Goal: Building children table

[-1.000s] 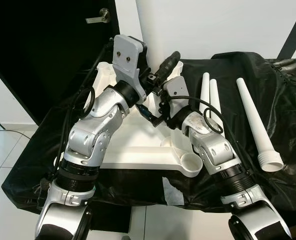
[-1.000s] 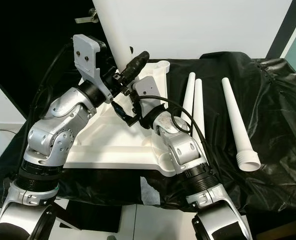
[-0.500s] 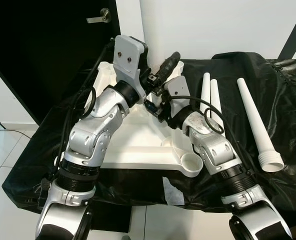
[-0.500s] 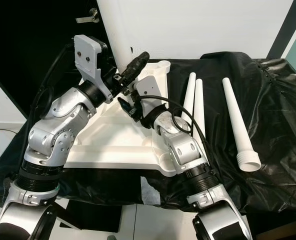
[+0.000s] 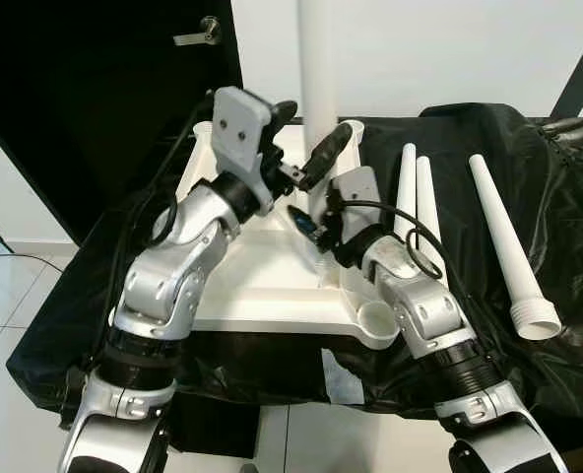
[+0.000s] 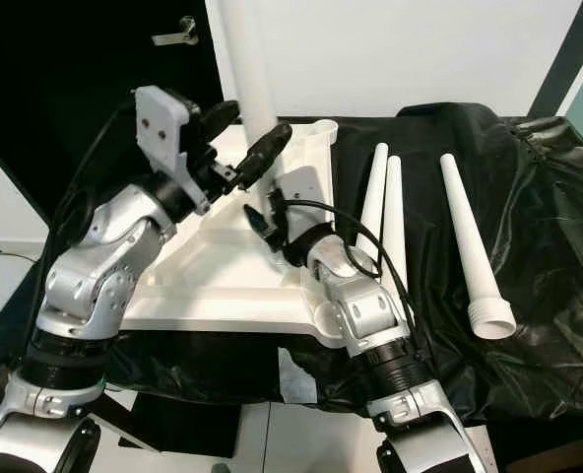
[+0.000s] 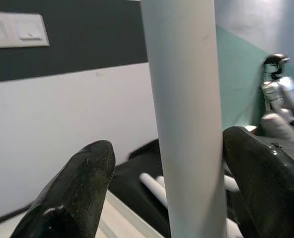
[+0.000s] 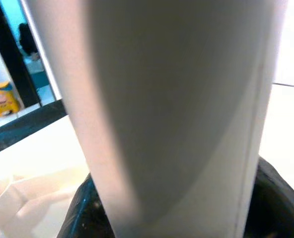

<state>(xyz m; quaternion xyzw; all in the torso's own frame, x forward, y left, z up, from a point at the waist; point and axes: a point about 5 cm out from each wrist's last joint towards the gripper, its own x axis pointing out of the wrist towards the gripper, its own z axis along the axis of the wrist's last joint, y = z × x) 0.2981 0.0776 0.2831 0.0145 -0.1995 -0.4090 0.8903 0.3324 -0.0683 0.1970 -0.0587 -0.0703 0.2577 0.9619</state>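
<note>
The white children's table top (image 5: pixel 262 281) lies upside down on a black-covered bench, with round sockets at its corners. One white table leg (image 5: pixel 317 69) stands nearly upright over its near right part. My left gripper (image 5: pixel 319 118) is open around the leg. In the left wrist view one finger (image 7: pixel 258 178) touches the leg (image 7: pixel 186 124) and the other finger (image 7: pixel 82 188) stands off it. Lower down, my right gripper (image 5: pixel 306 219) is shut on the same leg (image 8: pixel 177 99), with black fingers on both sides of it.
Three loose white legs (image 5: pixel 403 187), (image 5: pixel 424 197), (image 5: pixel 503 241) lie on the black cover (image 5: pixel 567 197) to the right of the table top. A dark door with a metal handle (image 5: pixel 198 34) stands at the back left. The bench's front edge is near my body.
The leg's top has swung to the right and now stands more upright over the table top. My left gripper has stayed at about the same height and its fingers now straddle the leg.
</note>
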